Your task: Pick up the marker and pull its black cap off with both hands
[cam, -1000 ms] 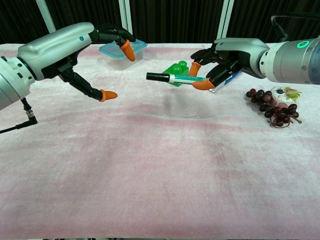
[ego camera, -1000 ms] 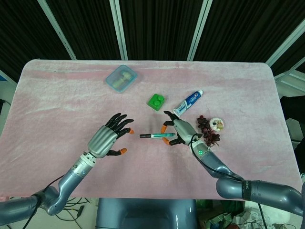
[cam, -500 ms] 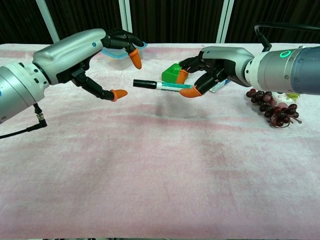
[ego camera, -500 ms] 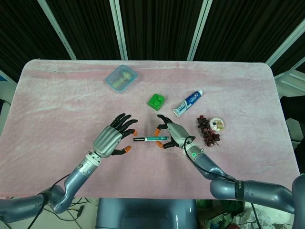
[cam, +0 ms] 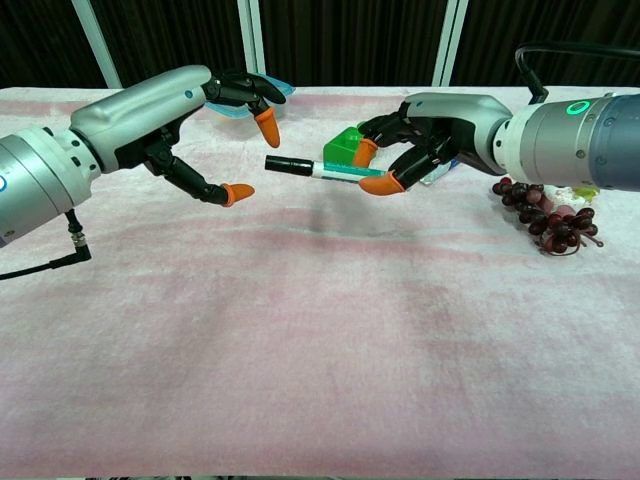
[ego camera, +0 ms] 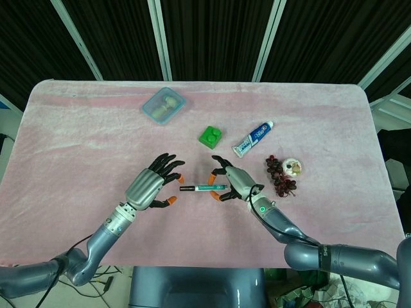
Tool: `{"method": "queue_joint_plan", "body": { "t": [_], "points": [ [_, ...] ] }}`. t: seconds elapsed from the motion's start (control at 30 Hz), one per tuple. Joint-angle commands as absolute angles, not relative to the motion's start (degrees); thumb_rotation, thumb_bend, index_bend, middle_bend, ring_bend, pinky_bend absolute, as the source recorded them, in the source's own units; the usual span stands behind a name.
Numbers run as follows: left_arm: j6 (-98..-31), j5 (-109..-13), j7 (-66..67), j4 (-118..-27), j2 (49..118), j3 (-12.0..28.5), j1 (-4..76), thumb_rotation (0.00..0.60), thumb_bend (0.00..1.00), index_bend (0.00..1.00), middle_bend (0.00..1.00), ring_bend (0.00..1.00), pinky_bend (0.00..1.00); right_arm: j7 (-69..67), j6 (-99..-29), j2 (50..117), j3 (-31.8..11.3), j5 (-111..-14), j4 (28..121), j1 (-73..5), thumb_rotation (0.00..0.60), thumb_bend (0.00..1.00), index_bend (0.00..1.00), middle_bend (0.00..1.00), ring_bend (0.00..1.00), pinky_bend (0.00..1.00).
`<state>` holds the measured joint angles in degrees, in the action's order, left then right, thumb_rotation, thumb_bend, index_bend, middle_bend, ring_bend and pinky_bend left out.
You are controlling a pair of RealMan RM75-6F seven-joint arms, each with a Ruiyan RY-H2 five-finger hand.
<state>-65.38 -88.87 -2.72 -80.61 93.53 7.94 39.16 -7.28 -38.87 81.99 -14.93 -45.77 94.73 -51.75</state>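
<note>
The marker (ego camera: pixel 204 188) (cam: pixel 335 171) has a green and white barrel and a black cap (ego camera: pixel 187 188) (cam: pixel 286 165). It hangs level above the pink table, cap pointing toward the robot's left. My right hand (ego camera: pixel 232 183) (cam: pixel 430 128) pinches the barrel between its orange-tipped thumb and finger. My left hand (ego camera: pixel 149 185) (cam: pixel 180 110) is open, thumb and fingers apart around the cap end. A small gap shows between its fingertips (cam: pixel 266 125) and the cap.
A green block (ego camera: pixel 209 136) and a toothpaste tube (ego camera: pixel 252 138) lie behind the marker. Dark grapes (ego camera: pixel 279 176) and a small white dish (ego camera: pixel 293 167) sit at the right. A blue lidded container (ego camera: pixel 163 105) stands at the back left.
The right hand carried the marker leftward and a little nearer the robot. The left hand moved only slightly toward the cap end, and the gap narrowed.
</note>
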Motion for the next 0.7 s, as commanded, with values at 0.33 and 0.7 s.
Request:
{"method": "queue_joint_plan", "body": {
  "t": [0.33,0.7],
  "points": [
    [-65.54,-88.78,-4.01,-80.49,94.16,7.91,39.66,0.600,0.27,0.41,0.16,0.00,0.03,-9.13,-38.68,82.33,-15.31,-47.62,94.88,-50.81,0.600,0.44,0.82,0.00,0.00,0.15],
    [-65.62,-89.62,-7.81,-79.60,94.69,7.17,40.18,0.600,0.29,0.43,0.17,0.00,0.03,-12.21,-39.15,83.14,-16.21,-50.43,94.55,-49.34,0.600,0.46,0.83,0.00,0.00,0.15]
  ]
}}
